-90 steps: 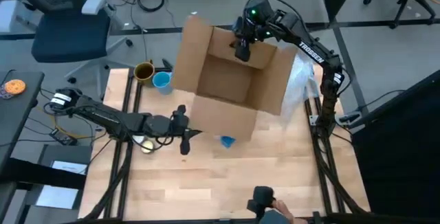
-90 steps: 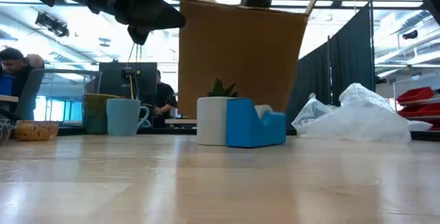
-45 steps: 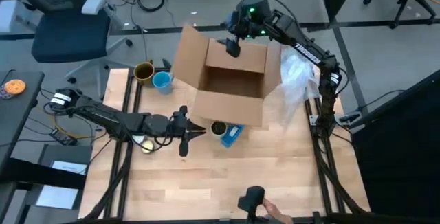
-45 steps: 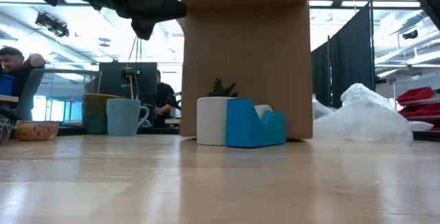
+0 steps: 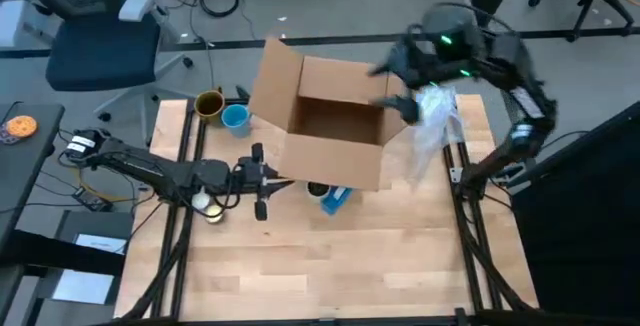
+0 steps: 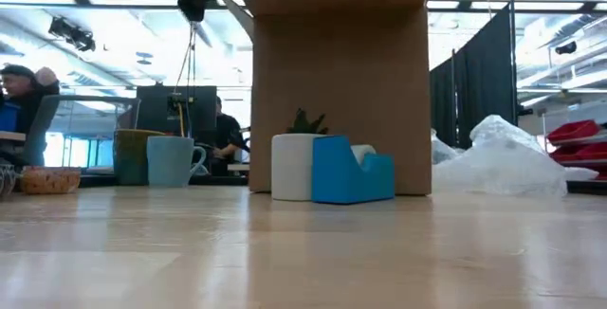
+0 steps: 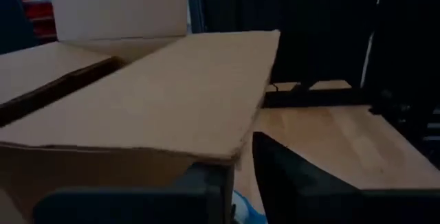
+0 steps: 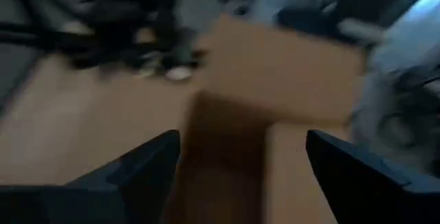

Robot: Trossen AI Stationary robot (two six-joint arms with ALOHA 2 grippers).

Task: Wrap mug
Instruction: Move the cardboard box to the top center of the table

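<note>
Pale wooden table (image 5: 330, 256) between two dark frames; office chairs and cables on the grey floor beyond, people at screens far back in the low view.

Change: the big open brown cardboard box (image 5: 330, 131) is down. A second ago I had it hoisted by its back wall with my right gripper (image 5: 400, 91); now it stands flat on the table and I have let go. That arm is swinging out toward the crumpled clear plastic wrap (image 5: 432, 126) at the table's right side, fingers spread wide and empty in its wrist view (blurred, but the gap is plain).

A small white pot with a green plant stands just in front of the box's near wall, touching or nearly touching the blue tape dispenser (image 6: 351, 174). A teal mug (image 6: 174, 161) and a yellow-olive cup (image 6: 133, 157) sit side by side at the far left corner.

My left gripper (image 5: 258, 181) hovers above the table just left of the box's near corner. Its jaws: cannot tell.

Reading: box placed, so the container is ready. Wrapping itself has not begun; no wrap is on the mug. Fetching the plastic looks like the step in hand.
</note>
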